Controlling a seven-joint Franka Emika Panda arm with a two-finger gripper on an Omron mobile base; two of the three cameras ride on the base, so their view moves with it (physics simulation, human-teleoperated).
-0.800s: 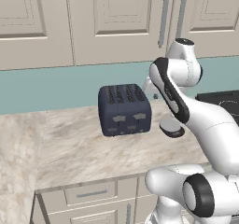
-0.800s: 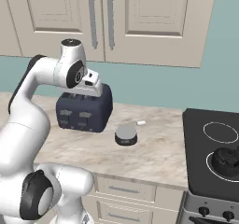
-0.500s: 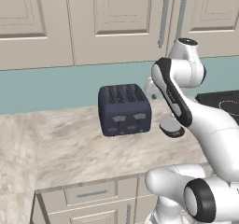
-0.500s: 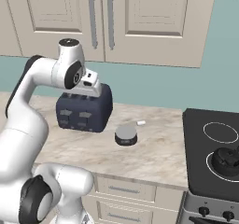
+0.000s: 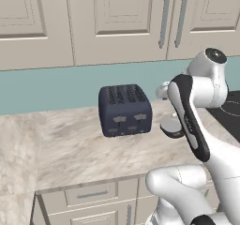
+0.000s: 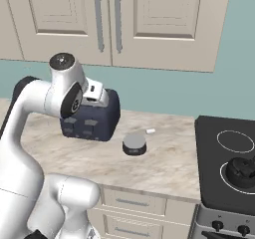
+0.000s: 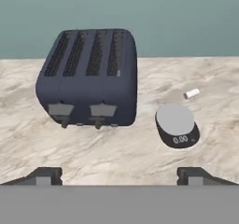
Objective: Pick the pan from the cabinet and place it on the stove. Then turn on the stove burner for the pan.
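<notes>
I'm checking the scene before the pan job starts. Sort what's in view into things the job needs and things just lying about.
For the job:
- cabinet, doors shut
- stove, a dark kettle-like pot on its near ring
- gripper, open, holding nothing

Just lying about:
- dark blue toaster
- small round kitchen scale
- small white stub on the counter

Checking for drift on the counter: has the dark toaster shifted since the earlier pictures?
No. The toaster sits left of the round scale and under the cabinet handles, as before.
</notes>
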